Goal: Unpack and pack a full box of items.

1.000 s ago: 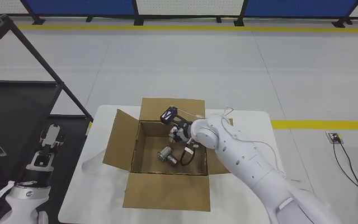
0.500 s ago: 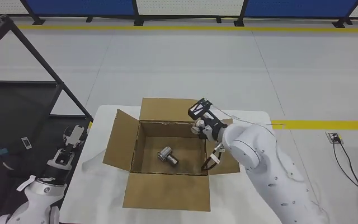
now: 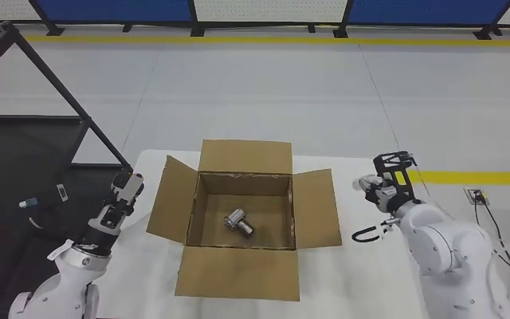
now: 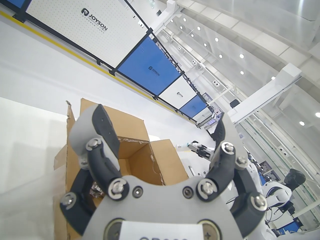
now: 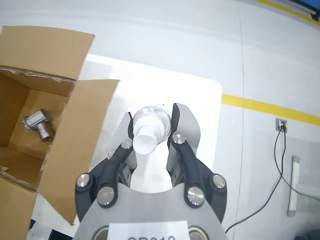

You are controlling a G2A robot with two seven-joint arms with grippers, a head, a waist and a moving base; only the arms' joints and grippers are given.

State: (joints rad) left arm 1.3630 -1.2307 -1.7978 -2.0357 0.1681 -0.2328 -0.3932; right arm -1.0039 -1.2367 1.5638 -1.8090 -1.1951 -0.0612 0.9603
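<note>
One metal part (image 3: 239,222) lies in the open box (image 3: 237,275), so by my judgement you are near the end of unpacking. Your right gripper (image 5: 151,123) clamps a clear bottle (image 5: 146,139) above the table (image 3: 358,263), right of the box. Your left gripper (image 4: 161,118) hangs wide open and empty at the box's left side. Repacking is all ahead.

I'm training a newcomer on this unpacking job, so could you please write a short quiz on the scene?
1. True or false: the left gripper is shut on an item.
2. What does the right gripper hold? A) mug B) clear bottle C) tape roll
3. Fill in: the metal part lies inside the ____.
Key: 1 false; 2 B; 3 box.
</note>
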